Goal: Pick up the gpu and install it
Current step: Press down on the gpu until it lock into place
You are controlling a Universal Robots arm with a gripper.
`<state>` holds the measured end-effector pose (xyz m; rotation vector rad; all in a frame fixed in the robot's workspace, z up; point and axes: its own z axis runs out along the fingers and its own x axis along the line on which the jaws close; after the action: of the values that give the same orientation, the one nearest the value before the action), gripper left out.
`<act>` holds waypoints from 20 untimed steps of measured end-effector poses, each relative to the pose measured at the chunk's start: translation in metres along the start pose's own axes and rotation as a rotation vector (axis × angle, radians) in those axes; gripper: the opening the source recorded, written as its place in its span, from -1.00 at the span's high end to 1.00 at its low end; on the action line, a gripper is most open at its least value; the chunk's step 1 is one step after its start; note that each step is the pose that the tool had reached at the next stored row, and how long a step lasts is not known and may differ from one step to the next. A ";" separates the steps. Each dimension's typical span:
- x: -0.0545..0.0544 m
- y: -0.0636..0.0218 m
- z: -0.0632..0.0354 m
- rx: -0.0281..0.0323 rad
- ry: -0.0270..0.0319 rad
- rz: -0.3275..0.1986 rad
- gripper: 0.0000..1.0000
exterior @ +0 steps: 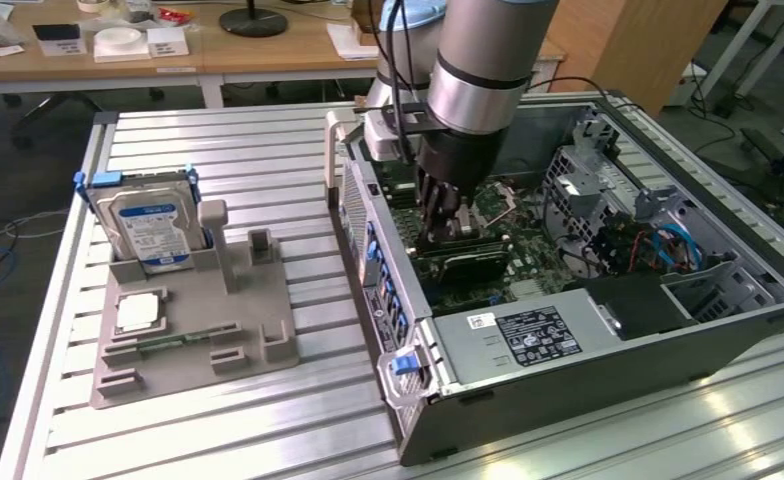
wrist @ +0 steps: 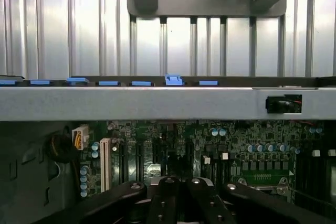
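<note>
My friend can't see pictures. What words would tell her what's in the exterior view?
A robot arm reaches down into an open computer case, its gripper low over the green motherboard where a dark gpu lies. On the exterior view's left, a grey holder on a ribbed metal table carries a silver hard drive standing upright.
</note>
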<state>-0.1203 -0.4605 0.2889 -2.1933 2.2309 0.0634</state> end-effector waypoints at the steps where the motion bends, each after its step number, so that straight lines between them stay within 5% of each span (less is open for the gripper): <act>1: 0.002 0.0005 -0.0001 0.0001 -0.0001 0.000 0.79; 5: 0.011 0.0035 -0.0004 0.0001 -0.0012 0.000 0.79; 10: 0.018 0.0154 -0.0005 -0.0002 -0.0118 0.000 0.79; 13: 0.021 0.0233 -0.0005 -0.0003 -0.0124 -0.001 0.79; 20: 0.030 0.0235 0.0000 -0.0004 -0.0126 0.000 0.79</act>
<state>-0.1444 -0.4905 0.2882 -2.1873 2.2242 0.0773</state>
